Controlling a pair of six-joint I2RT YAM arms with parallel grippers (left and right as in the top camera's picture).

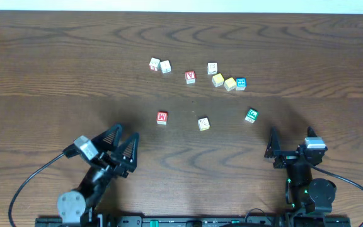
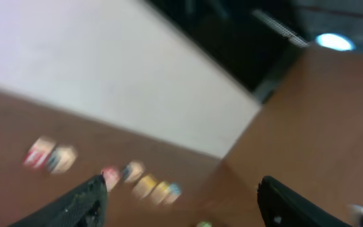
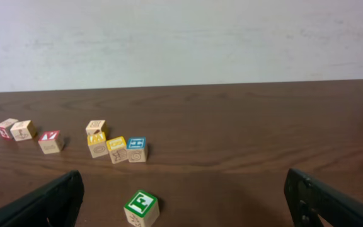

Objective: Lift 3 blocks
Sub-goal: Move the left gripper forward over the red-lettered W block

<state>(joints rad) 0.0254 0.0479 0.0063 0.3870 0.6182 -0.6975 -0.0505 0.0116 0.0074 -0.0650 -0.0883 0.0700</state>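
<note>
Jaws on both arms stand wide apart and hold nothing. Each pair hangs near the table's (image 1: 55, 63) near edge, short of every block.

The left jaws angle toward the table's middle, which I judge lines them up with the red M block (image 1: 162, 117), the closest one to them. Their wrist view is too blurred to add anything.

The pale cream block (image 1: 203, 123) lies to the right of the M block, and the green block (image 1: 251, 115) further right again. The three form a loose row across the middle of the table, well apart from one another. Each has bare wood on all sides, so a pinch from above should meet no neighbour.

The right jaws face the far edge. In their wrist view the green block (image 3: 141, 207) sits low between the two fingers, left of centre, so a short reach forward and left looks enough.

Toward the far edge lie the spare blocks:
- a touching pair (image 1: 159, 65)
- a red lettered block (image 1: 190, 77)
- a cream one (image 1: 212, 68)
- two yellow blocks (image 1: 224, 82)
- a blue block (image 1: 241, 83) beside the yellows

All of them lie beyond the row, so nothing blocks either approach.
</note>
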